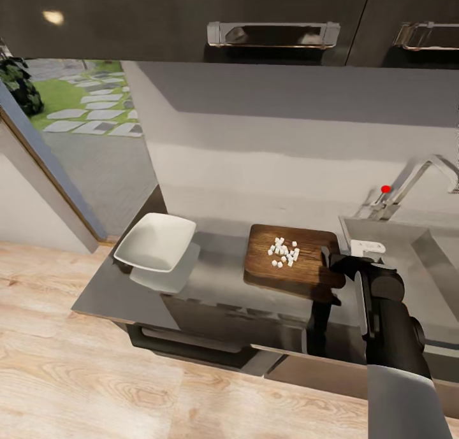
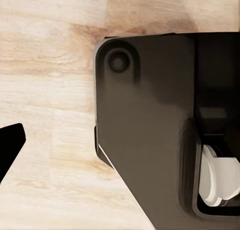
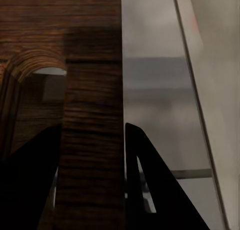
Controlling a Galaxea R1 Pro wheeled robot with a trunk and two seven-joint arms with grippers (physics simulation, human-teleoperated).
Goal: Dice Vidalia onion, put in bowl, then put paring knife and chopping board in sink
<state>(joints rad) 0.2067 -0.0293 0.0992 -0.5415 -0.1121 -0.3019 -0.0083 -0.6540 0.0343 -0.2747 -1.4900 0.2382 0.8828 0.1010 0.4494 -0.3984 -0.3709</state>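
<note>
The right tool [image 1: 333, 265] clamps the handle edge of the brown rectangular wooden chopping board [image 1: 290, 259], on the glossy dark grey desk [image 1: 217, 280] beside the steel sink [image 1: 440, 280], carrying pale onion dice [image 1: 284, 251]; next, seemingly, tipping them into the white squarish bowl [image 1: 156, 243].

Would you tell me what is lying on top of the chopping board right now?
Small white onion dice lie in a loose cluster on the chopping board. The right gripper covers its sink-side edge, so anything there is hidden.

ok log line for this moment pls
right pincer: gripping chopping board edge | diced onion: on board | bowl: empty | board flat on desk
</note>
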